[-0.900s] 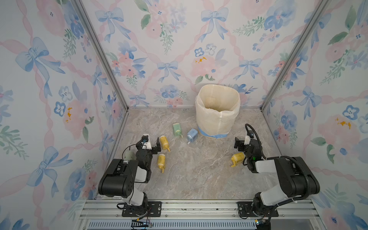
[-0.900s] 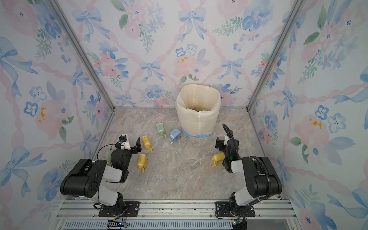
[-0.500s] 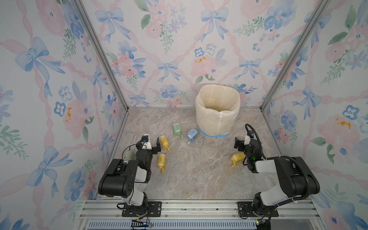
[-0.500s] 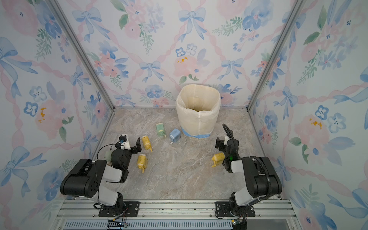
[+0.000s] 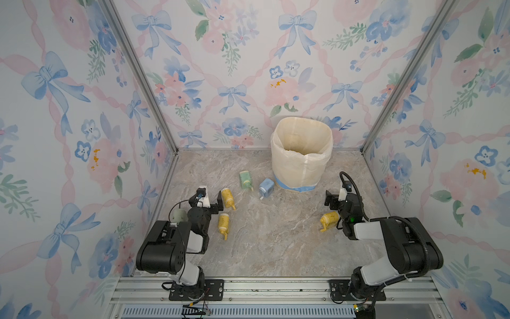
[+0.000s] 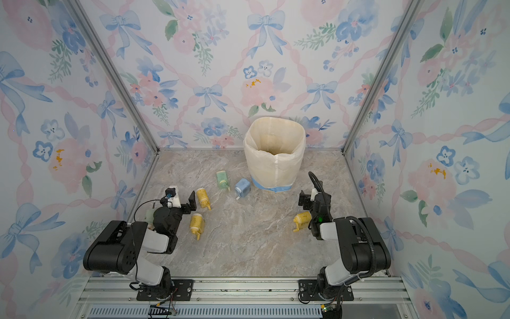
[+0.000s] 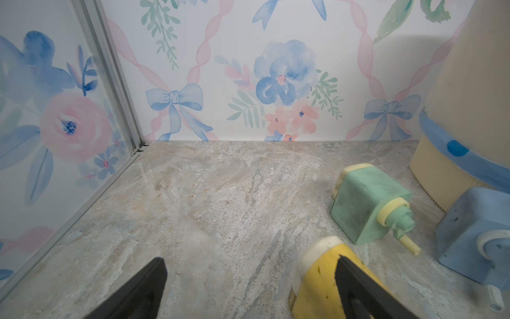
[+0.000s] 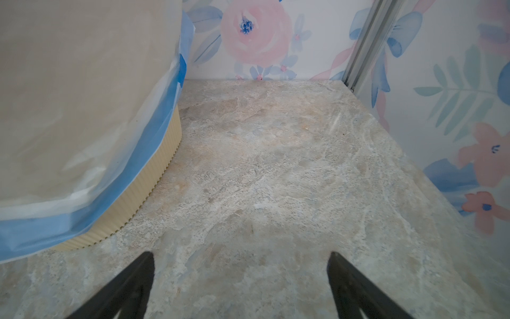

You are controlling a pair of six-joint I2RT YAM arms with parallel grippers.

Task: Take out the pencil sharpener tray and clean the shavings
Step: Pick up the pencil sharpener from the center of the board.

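Both my arms sit folded low by the front rail [image 5: 262, 287], forearms stretched along the marble floor [image 5: 276, 243]. My left claw [image 5: 206, 203] hangs just above that floor, spread wide and empty. Its right finger stands just beside a yellow sharpener [image 5: 228, 197], though I cannot tell if they touch. A second yellow sharpener [image 5: 223, 222] lies by my left wrist. The green sharpener [image 5: 245, 179] and blue sharpener [image 5: 266, 188] lie further ahead, near the lined bin [image 5: 302, 165]. My right claw [image 5: 340, 197] is spread too, gripping nothing, with a third yellow sharpener [image 5: 329, 219] beside its wrist.
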